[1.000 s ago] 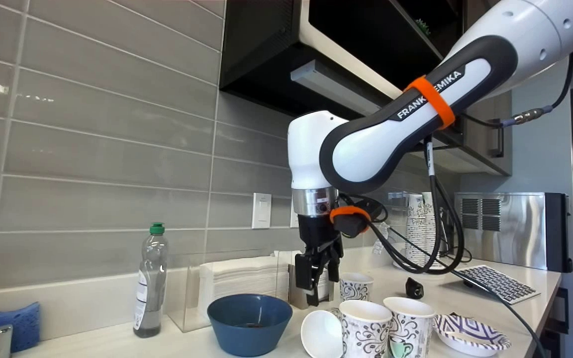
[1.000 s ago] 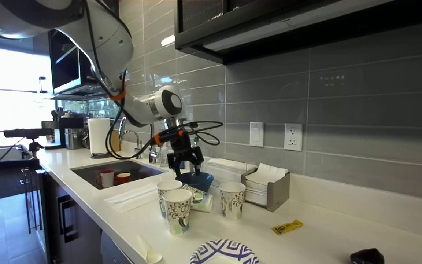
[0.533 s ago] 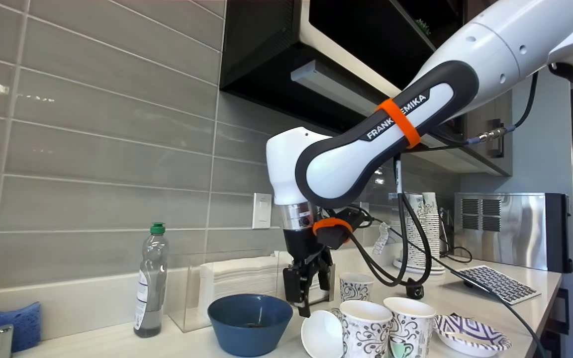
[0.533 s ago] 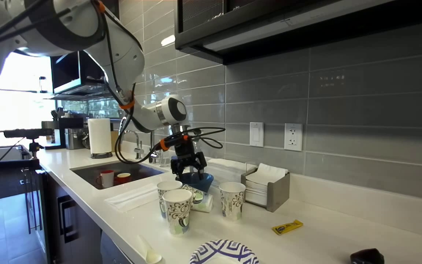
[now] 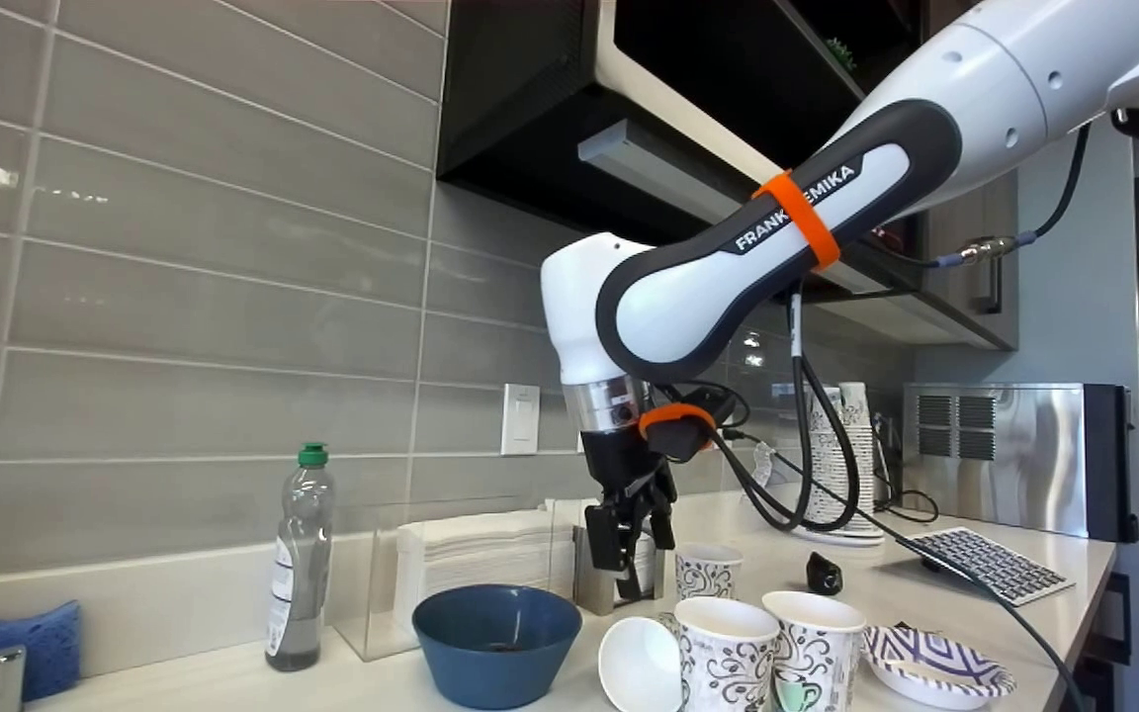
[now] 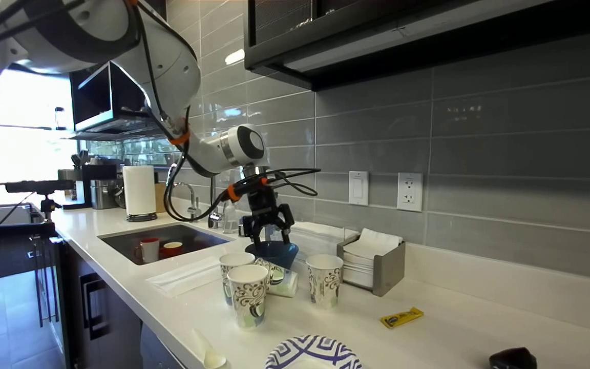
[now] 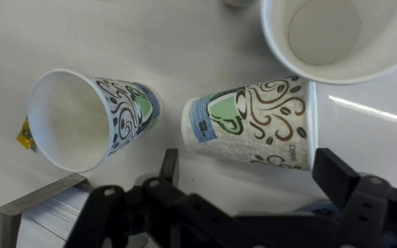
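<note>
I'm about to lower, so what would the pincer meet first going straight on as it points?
Probably the paper cup lying on its side: in the wrist view it lies ahead of the open pincer, though depth is unclear.

green-capped bottle (image 5: 300, 566) (clear), blue sponge (image 5: 43, 641)

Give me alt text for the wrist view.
Open, empty black jaws at the bottom, near a patterned paper cup lying on its side. An upright cup stands left, another cup upper right; a grey napkin holder sits lower left.

Sideways cup (image 5: 637, 665) between bowl (image 5: 496, 658) and upright cup (image 5: 728, 665)
</note>
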